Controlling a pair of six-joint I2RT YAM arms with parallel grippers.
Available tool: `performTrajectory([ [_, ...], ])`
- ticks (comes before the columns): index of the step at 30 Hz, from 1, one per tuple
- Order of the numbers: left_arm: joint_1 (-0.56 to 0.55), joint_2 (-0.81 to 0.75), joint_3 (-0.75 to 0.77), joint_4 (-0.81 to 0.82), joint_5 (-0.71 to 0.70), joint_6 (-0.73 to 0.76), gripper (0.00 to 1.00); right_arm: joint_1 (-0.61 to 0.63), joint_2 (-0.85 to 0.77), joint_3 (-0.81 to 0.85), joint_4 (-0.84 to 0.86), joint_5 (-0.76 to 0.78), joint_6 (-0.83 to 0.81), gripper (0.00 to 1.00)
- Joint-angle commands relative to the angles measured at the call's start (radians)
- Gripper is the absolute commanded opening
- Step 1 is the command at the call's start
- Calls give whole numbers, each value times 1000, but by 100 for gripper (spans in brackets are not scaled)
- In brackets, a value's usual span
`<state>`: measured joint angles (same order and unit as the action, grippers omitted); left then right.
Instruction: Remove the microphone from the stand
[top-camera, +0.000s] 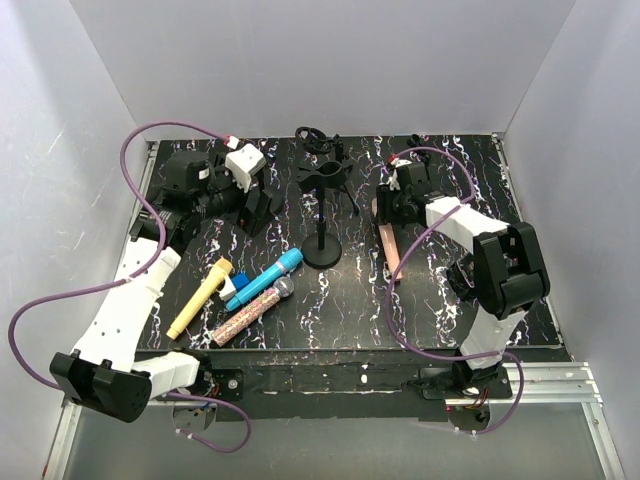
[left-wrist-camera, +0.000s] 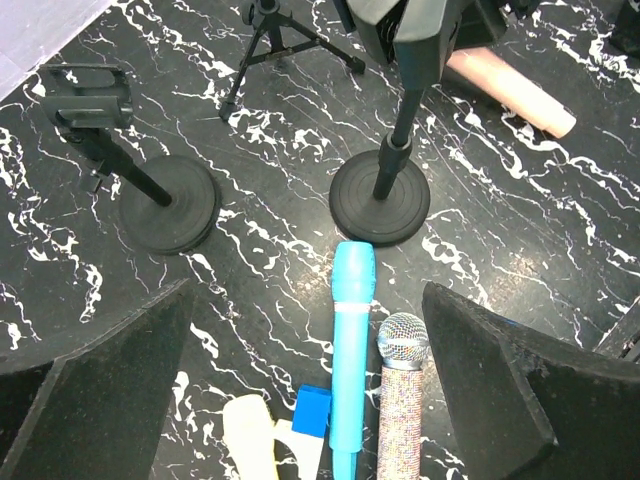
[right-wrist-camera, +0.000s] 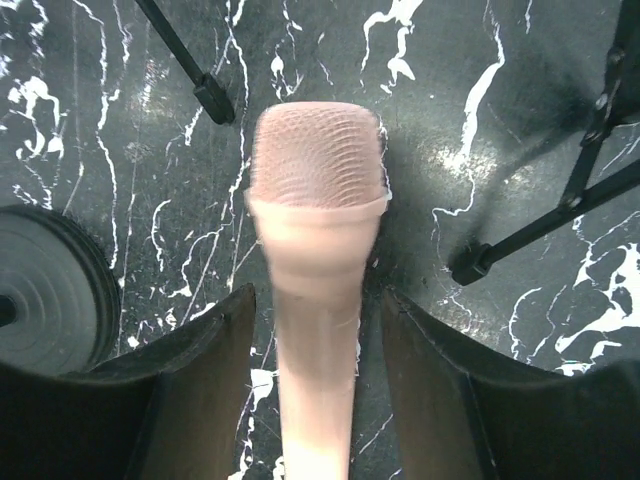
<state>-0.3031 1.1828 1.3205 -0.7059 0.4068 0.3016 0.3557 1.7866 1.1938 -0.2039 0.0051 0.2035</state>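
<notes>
A pink microphone (top-camera: 388, 250) lies on the black marbled table, right of the black round-base stand (top-camera: 322, 218), whose clip (top-camera: 322, 175) is empty. My right gripper (top-camera: 393, 207) is low over the microphone's far end. In the right wrist view the microphone (right-wrist-camera: 318, 200) runs between the fingers (right-wrist-camera: 200, 370), blurred, with a gap on each side; the gripper (right-wrist-camera: 318, 345) is open. My left gripper (top-camera: 258, 205) is open and empty at the back left; in its view (left-wrist-camera: 305, 335) it looks down on the stand's base (left-wrist-camera: 380, 205).
A blue microphone (top-camera: 265, 279), a glittery one (top-camera: 252, 312), a yellow one (top-camera: 200, 298) and a small blue block (top-camera: 240, 282) lie front left. A tripod stand (top-camera: 315, 140) is at the back. A second round-base stand (left-wrist-camera: 165, 200) stands near my left gripper.
</notes>
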Motion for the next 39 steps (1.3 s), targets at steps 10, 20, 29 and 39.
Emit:
performTrajectory([
  [10, 1, -15, -47, 45, 92, -29, 98, -3, -383, -154, 43, -342, -166, 65],
  [20, -2, 20, -66, 29, 165, 24, 98, -11, -468, -128, 49, -884, -513, 65],
  [29, -8, 12, -70, -7, 185, 80, 98, -9, -460, 35, 169, -999, -530, 69],
  [39, -11, 9, -110, 43, 202, 67, 98, 14, -319, 360, 92, -1057, -504, 73],
])
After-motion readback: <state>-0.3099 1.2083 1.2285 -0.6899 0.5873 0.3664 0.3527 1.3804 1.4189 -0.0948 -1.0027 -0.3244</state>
